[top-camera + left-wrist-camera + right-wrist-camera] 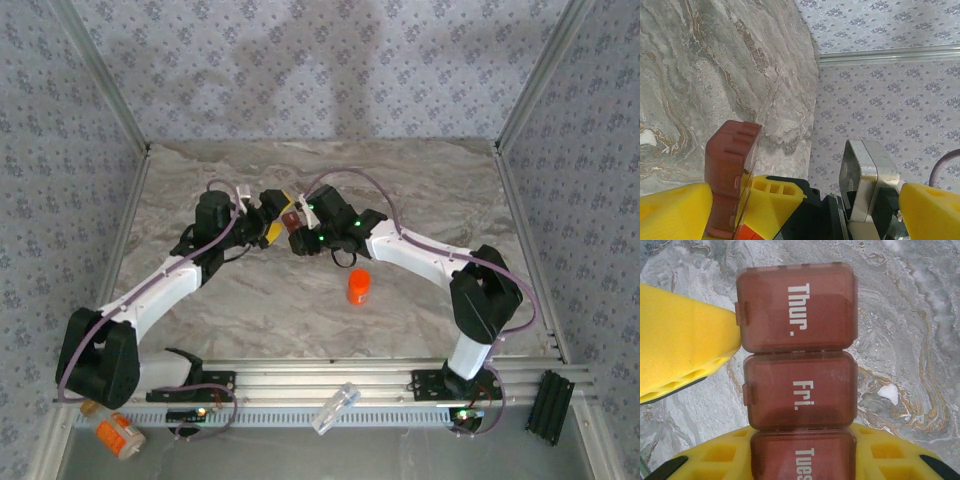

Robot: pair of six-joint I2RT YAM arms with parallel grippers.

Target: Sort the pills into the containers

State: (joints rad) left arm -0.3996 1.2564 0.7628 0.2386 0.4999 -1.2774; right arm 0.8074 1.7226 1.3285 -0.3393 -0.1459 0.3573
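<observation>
The containers (pixel 800 390) are one dark red-brown box of small compartments, its lids marked Thur., Fri. and Tues all down. My right gripper (pixel 802 440) is shut on the box, one yellow finger on each side of the Tues compartment. In the top view the box (pixel 291 217) sits mid-table, where both grippers meet. My left gripper (pixel 805 200) is open wide. Its left finger (pixel 680 340) rests against the Thur. end of the box (pixel 732 160), and its jaws straddle that end and one right finger. The pills are out of view.
An orange bottle (pixel 359 287) stands on the marble table just near of the grippers. Off the table's front rail lie a white-capped labelled orange bottle (pixel 118 432), a clear plastic tube (pixel 335 408) and a black block (pixel 551 403). Patterned walls enclose three sides.
</observation>
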